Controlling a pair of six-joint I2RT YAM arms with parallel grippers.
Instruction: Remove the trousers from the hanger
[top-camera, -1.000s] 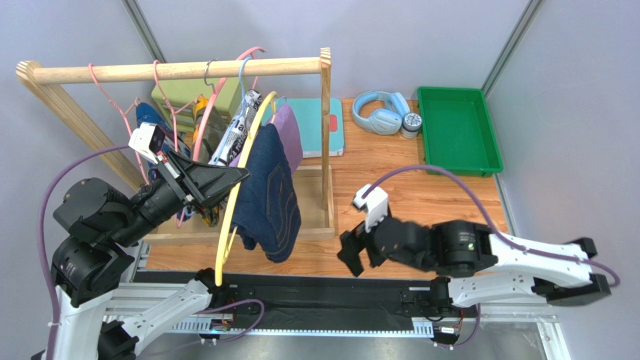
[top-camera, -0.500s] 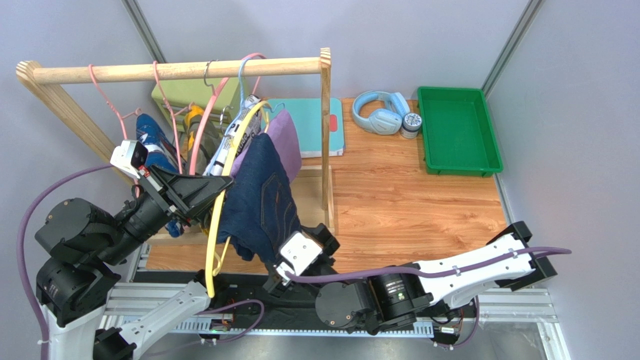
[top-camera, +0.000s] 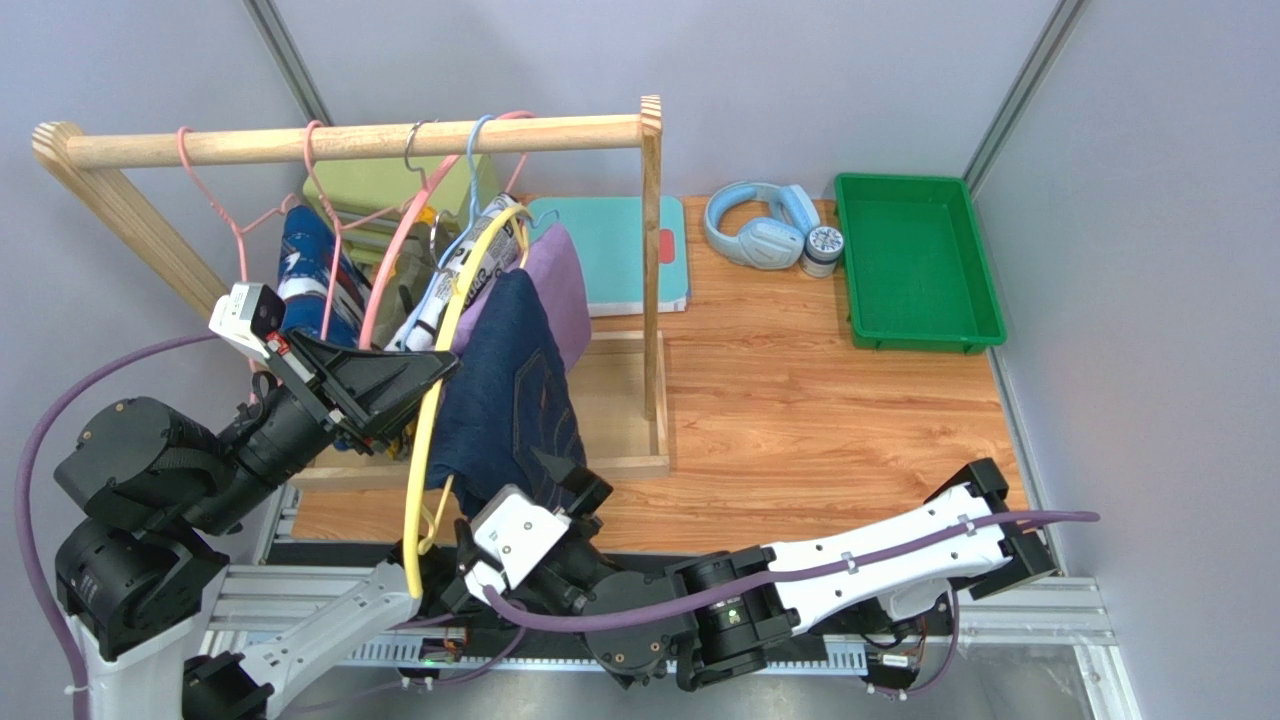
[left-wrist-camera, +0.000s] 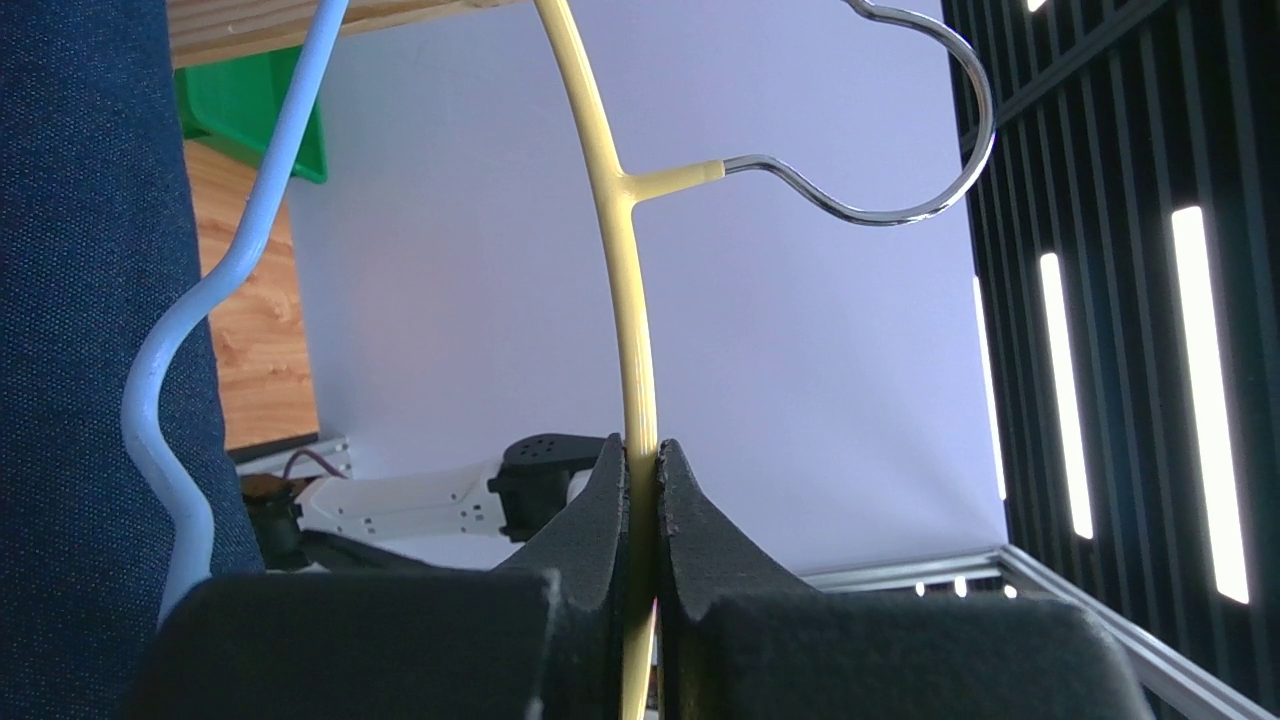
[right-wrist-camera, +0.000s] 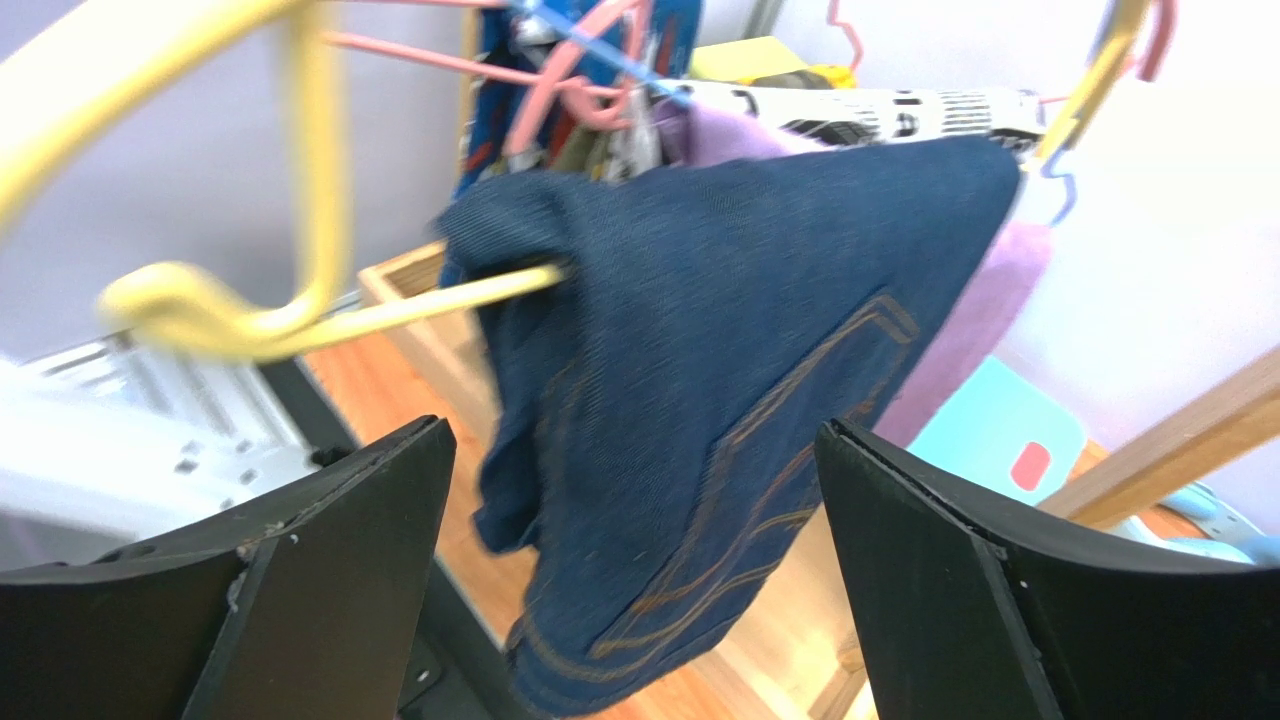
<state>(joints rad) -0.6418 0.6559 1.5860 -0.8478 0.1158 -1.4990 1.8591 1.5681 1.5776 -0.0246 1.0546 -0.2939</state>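
Grey walls close in a wooden table (top-camera: 812, 405), with a wooden rack (top-camera: 376, 141) standing at its left side. Nearest, just in front of the rack, the right gripper (right-wrist-camera: 631, 435) faces the trousers (right-wrist-camera: 721, 345) with its jaws spread wide and nothing between them. I judge it is placed to take the hanging denim low down and draw it off.

The trousers are draped over the bar of the yellow hanger (top-camera: 425, 435), which tilts out in front of the rack. At the rack's left front, the left gripper (left-wrist-camera: 642, 450) is clamped tight on the hanger's yellow arm, likely to steady it against the pull.

Only the left wrist view shows that pinch — and the metal hook (left-wrist-camera: 902, 165) with nothing seen inside it. Only the right wrist view shows the denim folded over the bar. Beyond the rack's right post lie headphones (top-camera: 759, 225) and a green tray (top-camera: 917, 263).
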